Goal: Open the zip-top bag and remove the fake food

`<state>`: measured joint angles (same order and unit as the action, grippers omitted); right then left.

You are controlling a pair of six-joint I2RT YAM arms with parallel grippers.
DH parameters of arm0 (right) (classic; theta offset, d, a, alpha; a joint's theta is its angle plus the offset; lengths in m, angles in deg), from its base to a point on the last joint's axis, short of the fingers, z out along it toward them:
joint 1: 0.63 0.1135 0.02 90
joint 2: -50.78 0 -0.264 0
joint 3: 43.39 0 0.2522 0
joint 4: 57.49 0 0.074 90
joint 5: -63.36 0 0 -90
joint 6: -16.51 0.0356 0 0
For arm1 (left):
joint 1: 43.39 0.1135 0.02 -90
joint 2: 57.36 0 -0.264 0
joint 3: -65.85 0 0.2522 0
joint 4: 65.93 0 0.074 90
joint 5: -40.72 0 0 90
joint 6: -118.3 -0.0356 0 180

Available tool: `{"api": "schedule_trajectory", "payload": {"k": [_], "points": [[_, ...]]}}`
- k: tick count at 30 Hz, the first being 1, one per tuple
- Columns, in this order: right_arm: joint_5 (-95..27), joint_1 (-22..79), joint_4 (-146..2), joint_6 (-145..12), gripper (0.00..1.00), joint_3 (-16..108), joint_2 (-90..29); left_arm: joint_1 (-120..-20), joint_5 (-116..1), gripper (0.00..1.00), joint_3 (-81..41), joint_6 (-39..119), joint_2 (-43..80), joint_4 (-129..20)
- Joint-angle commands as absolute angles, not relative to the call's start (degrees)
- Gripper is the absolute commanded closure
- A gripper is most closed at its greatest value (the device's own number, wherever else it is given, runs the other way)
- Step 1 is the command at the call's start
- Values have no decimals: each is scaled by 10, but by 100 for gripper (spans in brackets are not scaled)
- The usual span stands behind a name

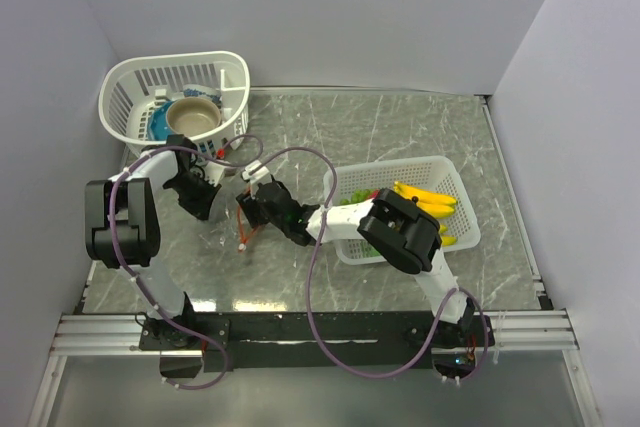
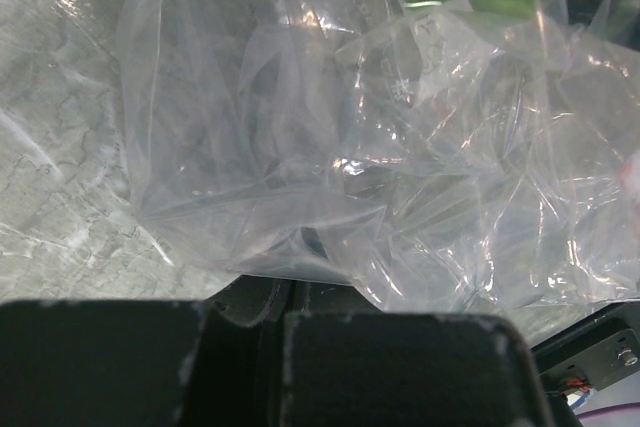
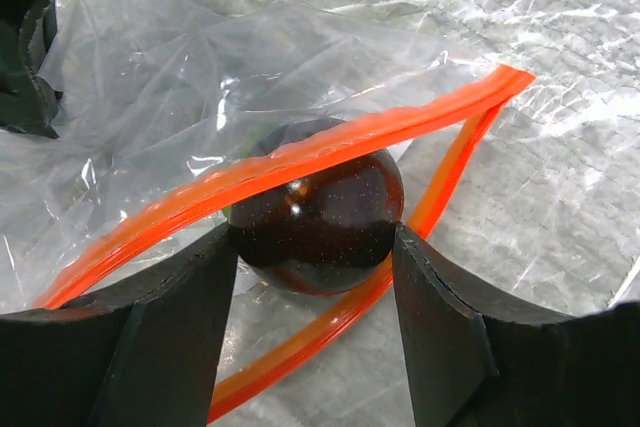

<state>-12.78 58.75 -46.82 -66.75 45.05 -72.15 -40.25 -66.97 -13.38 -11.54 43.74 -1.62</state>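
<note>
- The zip-top bag is seen lying on the grey marbled table, just left of the middle, between the two grippers.
- The left gripper is clamped shut on the far-left part of the bag, and crumpled clear film is bunched right at its fingertips.
- The mouth is found open: the orange zip strip is spread into a loop, and a dark glossy toy fruit is sitting in that loop.
- The right gripper is set around that fruit, one finger against each side, so a hold appears to be made.
- The fruit is judged light, hard and slick. Being round, it could be squirted out of a pinch, so its widest part should be taken square-on.
- The bag is judged limp and nearly weightless. It would be dragged along unless anchored, and the stiffer strip is the better hold.
- Bananas are noted in the white basket to the right.
</note>
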Motion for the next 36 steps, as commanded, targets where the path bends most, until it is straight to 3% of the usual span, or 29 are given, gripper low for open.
{"api": "schedule_trajectory", "payload": {"k": [1,2,4,16,21,30,33,34,35,36], "points": [[-133,590,-443,-664,50,422,-696,-411,-689,99,-130,-128,429,-13],[-129,591,-443,-664,56,412,-686,-411,-688,99,-129,-128,430,-15],[-121,591,-438,-664,58,377,-653,-411,-687,99,-129,-127,434,-17],[-74,598,-459,-637,52,139,-377,-410,-692,99,-140,-120,436,-15],[-25,597,-518,-636,50,96,-241,-410,-709,99,-143,-119,429,6],[144,543,-698,-548,48,42,-56,-448,-861,99,-241,-103,393,113],[160,510,-748,-502,40,25,-7,-486,-858,99,-236,-82,384,100],[159,499,-758,-492,15,18,3,-499,-858,99,-234,-79,381,96],[162,490,-784,-464,0,17,13,-502,-864,99,-235,-77,377,97],[172,476,-798,-449,0,17,26,-504,-872,99,-241,-77,376,107]]}}
